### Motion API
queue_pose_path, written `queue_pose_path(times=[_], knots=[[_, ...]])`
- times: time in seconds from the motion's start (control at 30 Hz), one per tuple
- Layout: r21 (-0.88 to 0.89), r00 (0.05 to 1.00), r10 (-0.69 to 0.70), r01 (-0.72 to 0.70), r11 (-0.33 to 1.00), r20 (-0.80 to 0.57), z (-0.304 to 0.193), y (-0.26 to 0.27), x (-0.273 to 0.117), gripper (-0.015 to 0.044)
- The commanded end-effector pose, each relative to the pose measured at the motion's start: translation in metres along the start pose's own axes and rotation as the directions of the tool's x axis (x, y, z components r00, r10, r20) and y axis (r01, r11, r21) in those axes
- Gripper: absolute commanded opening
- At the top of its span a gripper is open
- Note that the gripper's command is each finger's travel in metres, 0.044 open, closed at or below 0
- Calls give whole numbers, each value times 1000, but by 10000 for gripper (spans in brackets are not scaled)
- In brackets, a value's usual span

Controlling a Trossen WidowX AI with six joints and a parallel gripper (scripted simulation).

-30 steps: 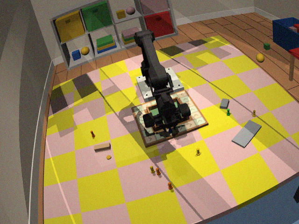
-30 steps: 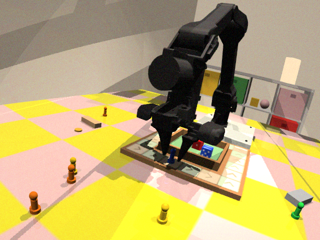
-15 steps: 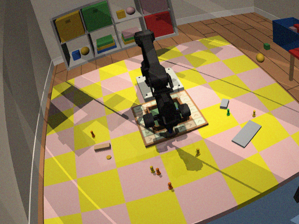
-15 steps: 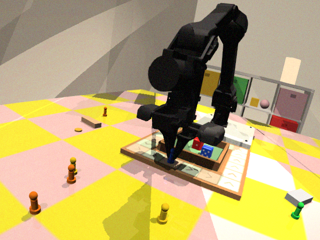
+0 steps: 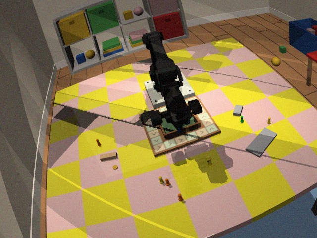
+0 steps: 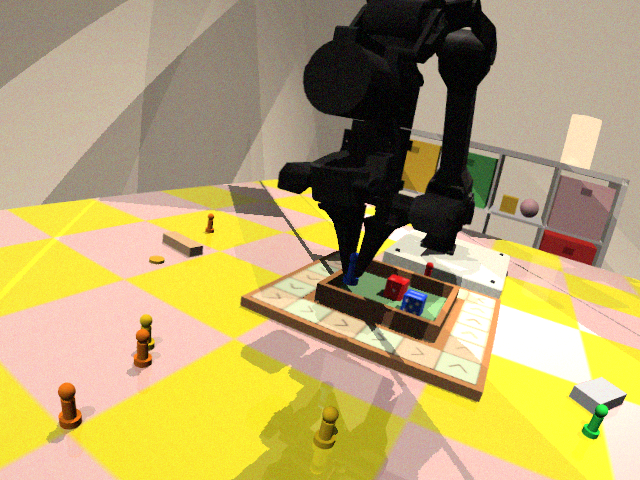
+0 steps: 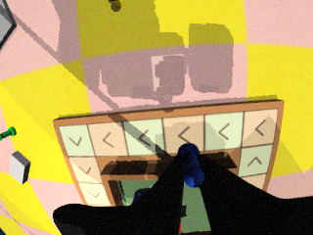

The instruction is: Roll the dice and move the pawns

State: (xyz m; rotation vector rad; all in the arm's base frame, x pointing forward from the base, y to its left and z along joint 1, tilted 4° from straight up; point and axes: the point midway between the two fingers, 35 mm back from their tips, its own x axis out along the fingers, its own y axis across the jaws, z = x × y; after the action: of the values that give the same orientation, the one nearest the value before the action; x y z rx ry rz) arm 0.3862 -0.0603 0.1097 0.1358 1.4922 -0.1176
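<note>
Blue pawn in the tool

The tool point(image 6: 357, 260) is clamped on the blue pawn point(image 6: 352, 268), lifted above the board's point(image 6: 361, 338) arrow squares.

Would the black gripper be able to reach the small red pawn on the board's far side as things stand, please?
Probably not yet: the gripper is shut on the blue pawn. Otherwise the red pawn stands uncovered beyond the wooden tray, close by.

Top view looked down obliquely from high and far, facing the shelf unit point(image 5: 120, 33). Exterior view sat low and near, opposite the arm. Wrist view looked straight down, close. All shared the game board point(image 5: 158, 147) point(image 6: 460, 379) point(image 7: 72, 137).
</note>
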Motion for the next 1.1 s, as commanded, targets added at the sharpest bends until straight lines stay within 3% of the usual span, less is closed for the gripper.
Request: queue_pose_path(times=[0.0, 0.37, 1.07], knots=[[3, 1000, 3, -3, 1000, 17, 2, 2, -24, 0], [3, 1000, 3, -4, 1000, 17, -4, 4, -71, 0], [4, 1000, 8, -8, 1000, 12, -46, 62, -47, 0]])
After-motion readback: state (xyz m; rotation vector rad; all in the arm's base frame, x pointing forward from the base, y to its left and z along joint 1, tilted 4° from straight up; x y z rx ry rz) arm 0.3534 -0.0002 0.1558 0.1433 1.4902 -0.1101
